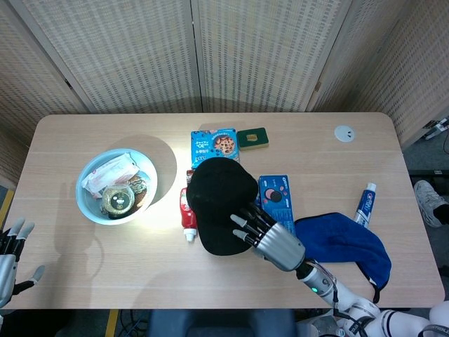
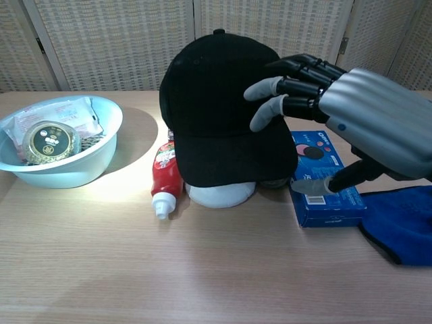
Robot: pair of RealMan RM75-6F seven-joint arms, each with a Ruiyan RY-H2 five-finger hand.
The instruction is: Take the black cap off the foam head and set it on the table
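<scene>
The black cap [image 1: 219,200] [image 2: 226,111] sits on the white foam head [image 2: 221,194], whose base peeks out under the brim. My right hand [image 1: 270,239] [image 2: 351,125] is open at the cap's right side, its fingers [image 2: 270,101] spread over the crown and the thumb low near the brim's corner. I cannot tell whether the fingertips touch the fabric. My left hand [image 1: 8,249] hangs open off the table's near-left edge, far from the cap.
A red tube [image 2: 164,179] lies left of the foam head. A blue biscuit box [image 2: 322,179] lies to its right. A blue cloth [image 1: 347,242] is further right. A light blue bowl [image 2: 101,145] of snacks stands at the left. Another box [image 1: 215,144] lies behind the cap.
</scene>
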